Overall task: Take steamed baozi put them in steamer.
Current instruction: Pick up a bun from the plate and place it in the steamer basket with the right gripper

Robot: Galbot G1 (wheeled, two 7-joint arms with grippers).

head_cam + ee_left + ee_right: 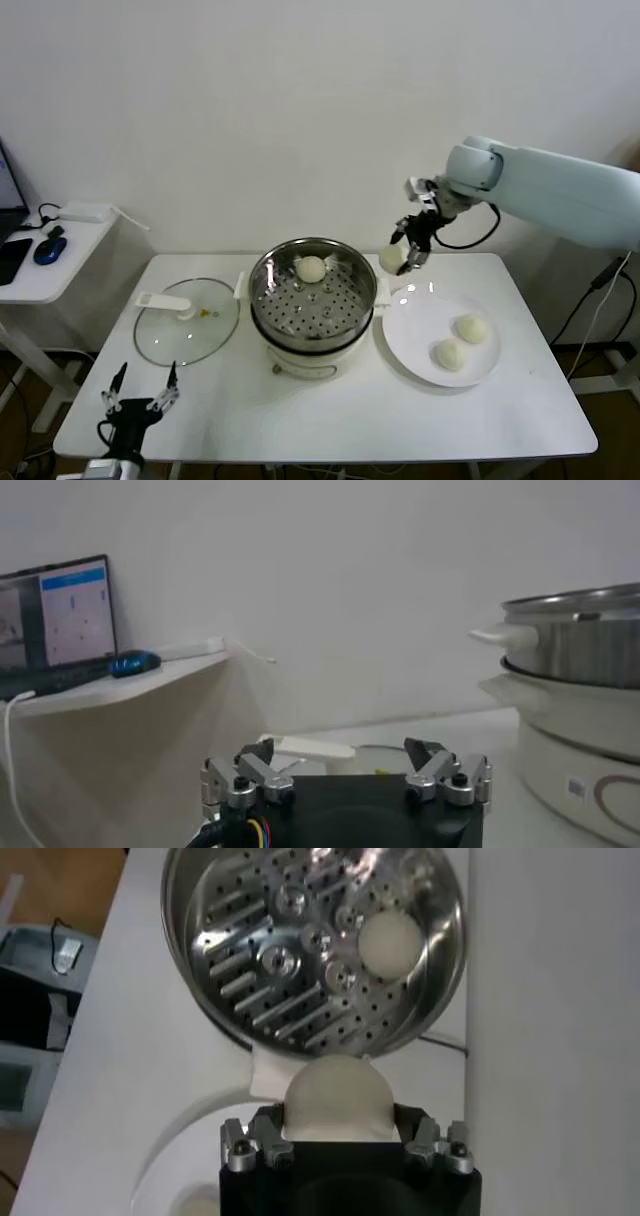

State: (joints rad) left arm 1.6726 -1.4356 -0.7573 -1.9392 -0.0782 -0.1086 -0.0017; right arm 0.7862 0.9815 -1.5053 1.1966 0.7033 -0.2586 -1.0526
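Observation:
The steel steamer [313,322] stands mid-table with one cream baozi [311,268] on its perforated tray; the right wrist view shows that bun [389,944] inside the steamer [200,958] too. My right gripper [408,256] is shut on another baozi [391,258], held in the air just right of the steamer's rim; the bun [336,1098] shows between the fingers. Two more baozi [471,328] [450,354] lie on the white plate [420,325]. My left gripper [140,395] is open and empty at the table's front left corner, also in its wrist view [345,755].
The glass lid [187,322] with its white handle lies flat left of the steamer; its handle shows in the left wrist view [305,747]. A side desk [40,270] with a laptop and mouse stands beyond the table's left edge.

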